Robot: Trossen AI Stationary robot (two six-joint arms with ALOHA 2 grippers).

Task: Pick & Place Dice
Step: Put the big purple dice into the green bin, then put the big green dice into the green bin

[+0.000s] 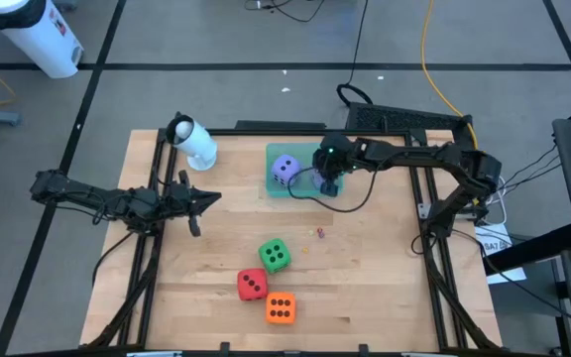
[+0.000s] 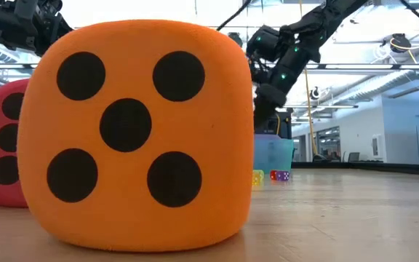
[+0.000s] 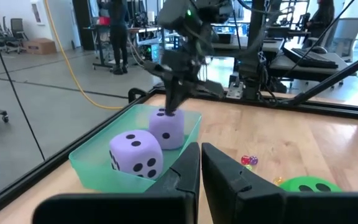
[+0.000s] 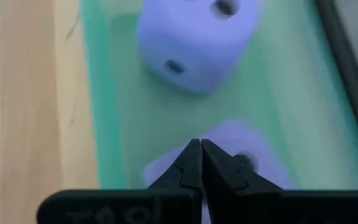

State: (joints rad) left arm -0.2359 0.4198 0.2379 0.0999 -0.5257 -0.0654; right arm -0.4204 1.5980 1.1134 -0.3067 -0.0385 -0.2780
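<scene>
I see the pale wooden table edged by a dark frame, and its right front part lies bare, with open room between the tray and the near edge. The translucent teal plastic tray sits at the far middle of the table, well back from the three loose dice. In it I find two soft light purple dice with black pips: the first purple die rests toward the tray's left end, the second purple die stands just beside it under my right arm.

My right gripper hangs over the tray with its fingers pressed together; its tips touch the top of the second purple die, and nothing is clamped between them. My left gripper waits over the table's left part, closed on nothing, pointing toward the tray.

Near the front edge lie the soft green die, the soft red die and the soft orange die, close together, the orange nearest the edge and right in front of the low camera. A few tiny coloured dice lie on the wood between the tray and that group. A white cylindrical fixture stands at the far left corner. Cables trail from the right arm across the tray's near side. Beyond the table is an open workshop with desks and a person standing.
</scene>
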